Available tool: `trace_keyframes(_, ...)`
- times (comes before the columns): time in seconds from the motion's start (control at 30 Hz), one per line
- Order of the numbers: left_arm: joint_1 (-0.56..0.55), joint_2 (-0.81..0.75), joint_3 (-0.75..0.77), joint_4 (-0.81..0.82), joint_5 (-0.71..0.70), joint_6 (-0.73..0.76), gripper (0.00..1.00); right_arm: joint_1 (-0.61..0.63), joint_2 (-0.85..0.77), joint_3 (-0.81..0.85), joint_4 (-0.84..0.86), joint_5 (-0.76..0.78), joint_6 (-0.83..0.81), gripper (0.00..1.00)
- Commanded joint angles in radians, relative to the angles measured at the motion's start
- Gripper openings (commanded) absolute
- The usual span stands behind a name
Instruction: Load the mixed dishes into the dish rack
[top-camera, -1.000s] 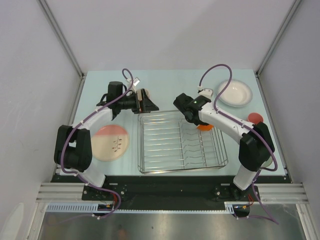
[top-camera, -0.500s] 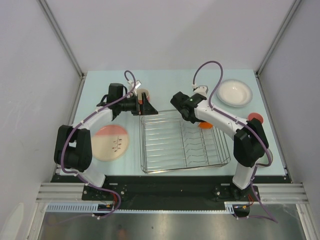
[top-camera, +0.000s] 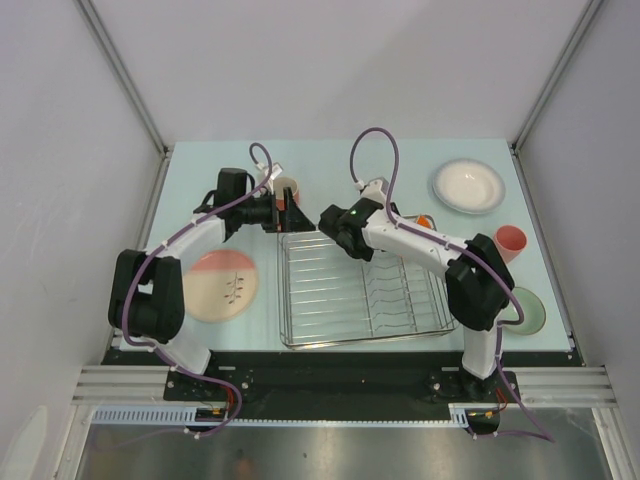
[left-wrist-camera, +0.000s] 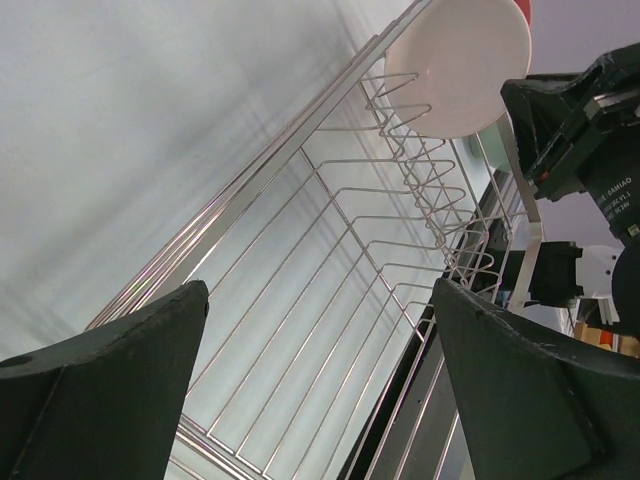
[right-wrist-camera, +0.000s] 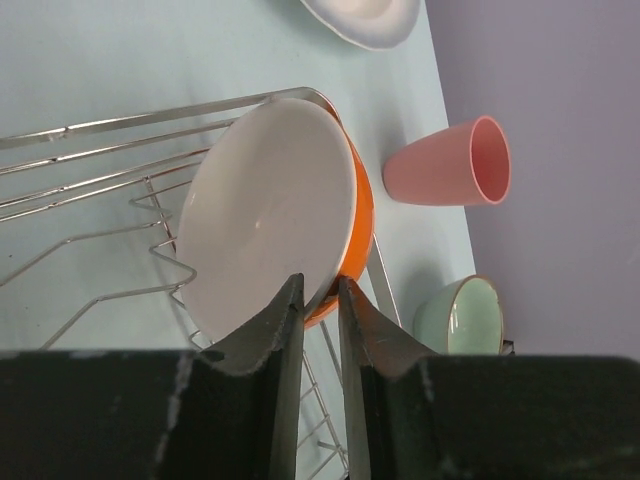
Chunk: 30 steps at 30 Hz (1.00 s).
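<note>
Silver wire dish rack mid-worktop. Glossy orange-and-white bowl stands on edge in its far-right dividers. Right pincer nearly closed w/ thin gap, pinching bowl's rim. Left pincer wide open, empty. Round pink plate lies left of rack.

Orange-and-white bowl mostly hidden behind right arm in top view. Orange mug half covered by left tool. White plate cut off by top edge of right wrist view. Green bowl partly cropped below.
</note>
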Motion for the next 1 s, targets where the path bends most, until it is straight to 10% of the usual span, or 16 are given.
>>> trace_keyframes(0.0,0.011,0.011,0.003,0.016,0.004,0.015,1.0,0.026,-0.005,-0.025,-0.16,0.031,0.096,0.0)
trace_keyframes(0.97,0.012,0.011,-0.005,0.048,0.002,-0.02,1.0,0.1,-0.259,-0.164,-0.226,0.022,0.024,0.0)
